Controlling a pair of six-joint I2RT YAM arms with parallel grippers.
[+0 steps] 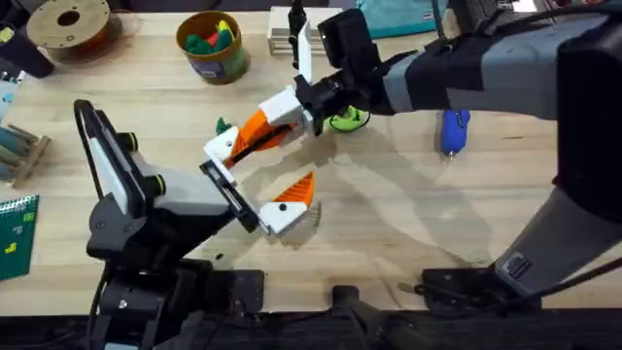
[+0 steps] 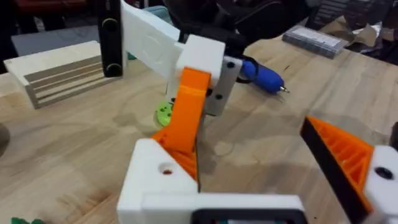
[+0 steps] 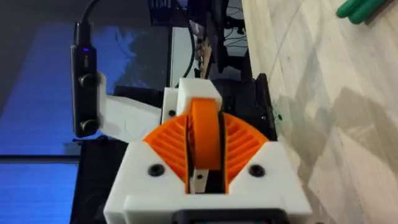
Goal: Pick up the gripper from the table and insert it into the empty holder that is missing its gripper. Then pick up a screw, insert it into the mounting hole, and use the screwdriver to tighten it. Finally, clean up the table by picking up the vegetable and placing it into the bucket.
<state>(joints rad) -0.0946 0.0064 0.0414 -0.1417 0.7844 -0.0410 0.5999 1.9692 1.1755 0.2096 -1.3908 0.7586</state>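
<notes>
My right gripper (image 1: 284,117) is shut on the orange gripper (image 1: 255,133), which slants down onto the holder (image 1: 222,148). The holder is the bare white finger (image 2: 157,177) of my open left gripper (image 1: 259,173); its other finger carries an orange ribbed pad (image 2: 345,155). In the left wrist view the orange gripper (image 2: 188,115) touches the holder's sloped top. The right wrist view shows the wedge (image 3: 205,121) pinched between my orange pads (image 3: 168,146). The blue screwdriver (image 1: 454,131) lies to the right. The dark green vegetable (image 1: 223,125) lies behind the holder. The bucket (image 1: 236,64) stands at the back. A screw is out of view.
A bright green disc (image 1: 348,120) lies under the right wrist. A brown spool (image 1: 68,24) sits at the back left, a slatted wooden crate (image 1: 282,34) at the back centre, and a green board (image 1: 15,233) at the left edge.
</notes>
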